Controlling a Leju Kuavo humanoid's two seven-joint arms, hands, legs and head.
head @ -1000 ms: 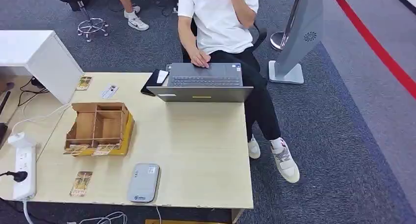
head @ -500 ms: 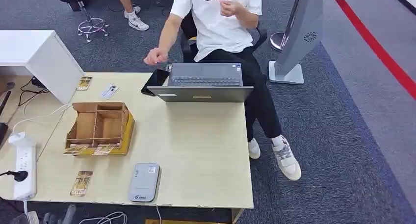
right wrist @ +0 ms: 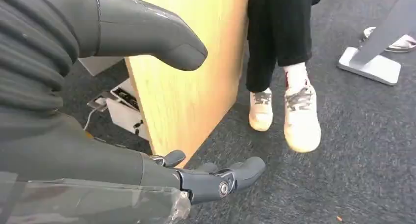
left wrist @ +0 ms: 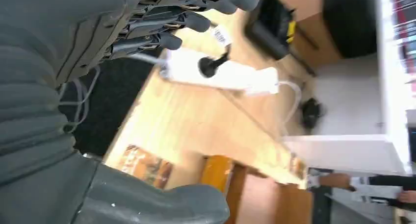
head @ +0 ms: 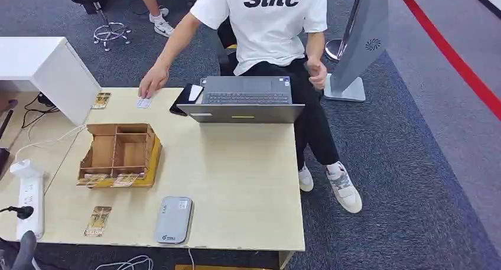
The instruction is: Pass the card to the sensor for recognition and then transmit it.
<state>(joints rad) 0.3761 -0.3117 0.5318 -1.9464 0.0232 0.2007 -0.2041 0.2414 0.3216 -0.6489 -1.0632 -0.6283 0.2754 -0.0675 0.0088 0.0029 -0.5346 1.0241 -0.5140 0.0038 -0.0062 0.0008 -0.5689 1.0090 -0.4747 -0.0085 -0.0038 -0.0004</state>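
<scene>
You see "Stitc" on the person's white tee (head: 269, 16). Flat card (head: 97, 221) beside rounded grey sensor (head: 173, 220). Left hand (left wrist: 88, 87) and right hand (right wrist: 122, 136): fingers spread, empty.

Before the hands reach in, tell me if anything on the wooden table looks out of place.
A person's hand rests on the small white card at the table's far edge, inside the workspace. The brown cardboard divider box sits slightly askew on its yellow base. Both robot hands, left and right, are open and empty.
</scene>
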